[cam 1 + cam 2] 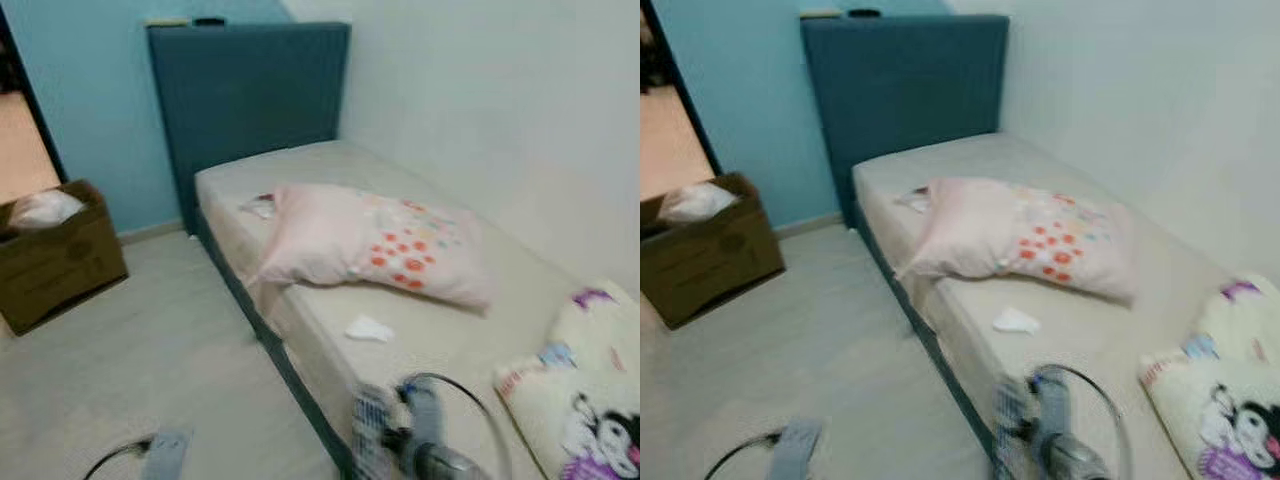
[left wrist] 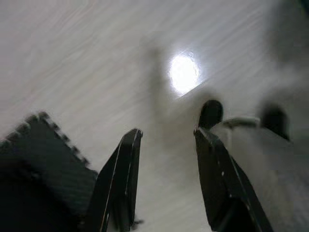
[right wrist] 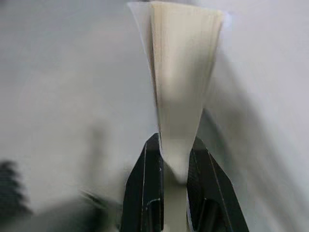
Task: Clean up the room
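Note:
In the right wrist view my right gripper is shut on a book with cream pages, which fans out beyond the fingers. In the eye views the right arm is low beside the bed's near corner, with the book's patterned cover blurred next to it. A crumpled white paper lies on the mattress in front of a pink pillow. Another scrap lies by the pillow's far corner. My left gripper hangs open over the pale floor, holding nothing.
A cardboard box holding a white bag stands on the floor at the left near a doorway. A teal headboard backs the bed. A cartoon-print blanket lies at the bed's near right. Open floor lies between box and bed.

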Robot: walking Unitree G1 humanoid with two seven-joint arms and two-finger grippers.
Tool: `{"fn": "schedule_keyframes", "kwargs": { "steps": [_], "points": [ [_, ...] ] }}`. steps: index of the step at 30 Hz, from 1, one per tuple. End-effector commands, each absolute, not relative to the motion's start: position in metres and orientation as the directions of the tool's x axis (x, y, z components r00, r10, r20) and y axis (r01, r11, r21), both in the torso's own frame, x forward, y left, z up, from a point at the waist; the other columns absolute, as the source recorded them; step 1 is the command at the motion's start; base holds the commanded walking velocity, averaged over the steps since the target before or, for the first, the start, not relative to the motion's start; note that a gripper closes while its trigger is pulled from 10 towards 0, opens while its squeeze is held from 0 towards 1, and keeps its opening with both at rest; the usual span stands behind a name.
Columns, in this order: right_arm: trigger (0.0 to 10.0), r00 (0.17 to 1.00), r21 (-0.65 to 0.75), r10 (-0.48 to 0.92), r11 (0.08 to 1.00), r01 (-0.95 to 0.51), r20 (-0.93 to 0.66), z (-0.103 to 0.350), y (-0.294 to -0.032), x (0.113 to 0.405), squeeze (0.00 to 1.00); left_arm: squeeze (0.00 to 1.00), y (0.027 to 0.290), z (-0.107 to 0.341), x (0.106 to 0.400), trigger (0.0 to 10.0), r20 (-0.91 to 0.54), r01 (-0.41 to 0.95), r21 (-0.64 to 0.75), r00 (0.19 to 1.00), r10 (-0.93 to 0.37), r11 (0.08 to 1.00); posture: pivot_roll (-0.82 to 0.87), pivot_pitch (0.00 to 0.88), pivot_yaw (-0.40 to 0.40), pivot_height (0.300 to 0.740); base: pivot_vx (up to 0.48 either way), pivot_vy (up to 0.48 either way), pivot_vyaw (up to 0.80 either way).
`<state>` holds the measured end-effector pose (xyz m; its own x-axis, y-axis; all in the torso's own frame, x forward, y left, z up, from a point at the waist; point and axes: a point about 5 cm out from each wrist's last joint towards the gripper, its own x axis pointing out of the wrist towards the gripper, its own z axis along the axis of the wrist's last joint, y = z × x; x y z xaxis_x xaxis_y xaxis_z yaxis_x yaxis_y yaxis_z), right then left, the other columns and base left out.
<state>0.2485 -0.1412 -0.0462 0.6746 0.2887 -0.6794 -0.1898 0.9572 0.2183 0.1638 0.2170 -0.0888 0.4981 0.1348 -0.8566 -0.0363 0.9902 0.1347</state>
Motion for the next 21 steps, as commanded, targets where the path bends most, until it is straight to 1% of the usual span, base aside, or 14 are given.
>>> {"fn": "schedule_keyframes", "kwargs": {
  "steps": [1,9,21],
  "points": [
    [10.0,0.657,0.168,0.222,0.975,-0.146,-0.720,-0.053,-0.163,0.239,0.00,0.00,0.205,-0.085,0.177,10.0,-0.837,-0.018,0.108,0.538,0.101,0.994,-0.07,0.000,-0.073,0.740,0.371,0.000,0.00],
    [10.0,0.659,0.145,0.203,0.979,-0.142,-0.724,-0.052,-0.162,0.240,0.00,0.00,0.205,-0.084,0.178,10.0,-0.836,-0.013,0.111,0.540,0.101,0.994,-0.07,0.000,-0.074,0.740,0.375,0.000,0.00],
    [10.0,0.729,0.182,0.226,0.973,-0.141,-0.646,-0.035,-0.159,0.263,0.00,0.00,0.204,-0.085,0.178,10.0,-0.837,-0.007,0.111,0.539,0.097,0.994,-0.07,0.000,-0.074,0.740,0.371,0.000,0.00]
  ]
}}
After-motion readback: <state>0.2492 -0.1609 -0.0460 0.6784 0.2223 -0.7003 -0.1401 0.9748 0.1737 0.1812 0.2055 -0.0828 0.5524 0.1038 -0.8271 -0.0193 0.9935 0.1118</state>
